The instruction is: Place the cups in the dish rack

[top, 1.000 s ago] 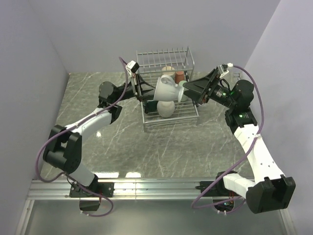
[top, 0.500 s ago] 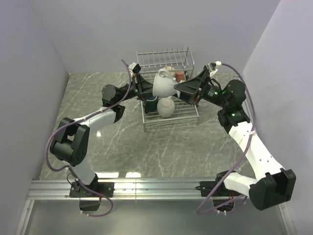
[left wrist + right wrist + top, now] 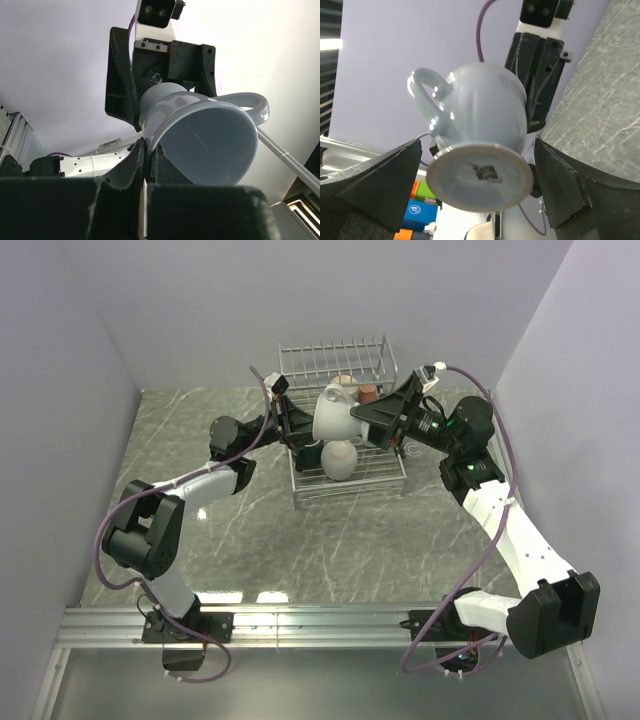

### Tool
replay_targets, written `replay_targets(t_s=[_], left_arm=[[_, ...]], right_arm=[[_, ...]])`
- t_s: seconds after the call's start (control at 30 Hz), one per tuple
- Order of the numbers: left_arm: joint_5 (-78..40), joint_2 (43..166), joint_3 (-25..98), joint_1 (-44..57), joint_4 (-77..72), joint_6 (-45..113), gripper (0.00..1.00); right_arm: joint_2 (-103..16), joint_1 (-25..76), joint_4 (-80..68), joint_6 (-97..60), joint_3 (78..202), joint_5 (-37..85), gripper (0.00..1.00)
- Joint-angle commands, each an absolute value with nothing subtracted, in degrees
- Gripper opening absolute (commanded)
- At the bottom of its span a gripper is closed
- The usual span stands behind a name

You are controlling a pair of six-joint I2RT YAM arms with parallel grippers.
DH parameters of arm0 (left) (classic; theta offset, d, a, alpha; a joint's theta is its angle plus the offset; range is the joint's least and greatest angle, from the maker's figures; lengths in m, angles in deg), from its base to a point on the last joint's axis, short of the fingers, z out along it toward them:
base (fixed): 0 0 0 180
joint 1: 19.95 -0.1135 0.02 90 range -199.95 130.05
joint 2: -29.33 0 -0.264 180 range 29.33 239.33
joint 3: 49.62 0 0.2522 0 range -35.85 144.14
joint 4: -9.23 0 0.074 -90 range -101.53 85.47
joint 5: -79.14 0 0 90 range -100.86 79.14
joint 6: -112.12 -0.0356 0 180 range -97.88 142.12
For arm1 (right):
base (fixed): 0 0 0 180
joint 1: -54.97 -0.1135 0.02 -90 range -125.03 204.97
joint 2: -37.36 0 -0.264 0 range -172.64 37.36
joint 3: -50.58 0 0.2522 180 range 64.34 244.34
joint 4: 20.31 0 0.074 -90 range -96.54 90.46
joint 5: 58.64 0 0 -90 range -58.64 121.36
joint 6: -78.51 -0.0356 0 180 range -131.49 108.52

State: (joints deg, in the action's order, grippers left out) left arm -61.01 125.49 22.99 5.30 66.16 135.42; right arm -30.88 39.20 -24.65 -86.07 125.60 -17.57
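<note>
The pale blue-white mug (image 3: 333,412) is held in the air over the silver wire dish rack (image 3: 335,348). My left gripper (image 3: 306,426) is shut on its rim; the left wrist view shows both pads pinching the rim wall (image 3: 146,155) with the mug's mouth (image 3: 210,142) facing the camera. My right gripper (image 3: 360,420) is open, with its fingers on either side of the mug's foot (image 3: 477,180). In the rack sit a beige mug (image 3: 340,458), a dark teal mug (image 3: 311,451), a reddish-brown mug (image 3: 368,394) and a cream mug (image 3: 343,383).
The rack stands at the back of the grey marbled tabletop (image 3: 260,530), close to the rear wall. Pale walls close in on the left and right. Both arms reach over the rack from opposite sides.
The mug has stayed over the rack, still in my left gripper. My right gripper has moved left, up to the mug's foot.
</note>
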Motion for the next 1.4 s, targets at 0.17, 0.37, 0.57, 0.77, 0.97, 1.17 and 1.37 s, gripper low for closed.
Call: replay_targets(t_s=[0.17,0.37,0.57,0.77,0.97,1.17,1.37], left_arm=[[-59.7,122.3,22.6,5.6,77.8,135.6,0.00],[-59.1,122.8,22.2,5.6,76.9,135.3,0.00],[-59.1,123.9,21.6,5.6,77.8,136.3,0.37],[-59.9,122.0,20.0,5.2,71.9,132.4,0.52],[-59.3,119.0,16.9,2.9,63.8,129.4,0.58],[-63.1,114.2,20.1,-1.8,38.7,113.5,0.61],[-60.5,109.1,22.5,-8.1,7.9,95.2,0.58]], right_arm=[[-30.9,39.0,-27.1,-84.9,128.9,-17.1,0.49],[-31.2,39.0,-26.9,-84.9,128.9,-17.8,0.17],[-31.6,39.1,-26.2,-84.4,129.7,-17.7,0.00],[-31.8,39.1,-24.3,-83.2,131.6,-18.0,0.00],[-31.6,41.7,-20.9,-81.5,133.5,-19.3,0.00],[-32.2,44.9,-17.3,-80.4,136.5,-20.8,0.00],[-34.7,46.9,0.7,-67.5,142.7,-16.6,0.00]])
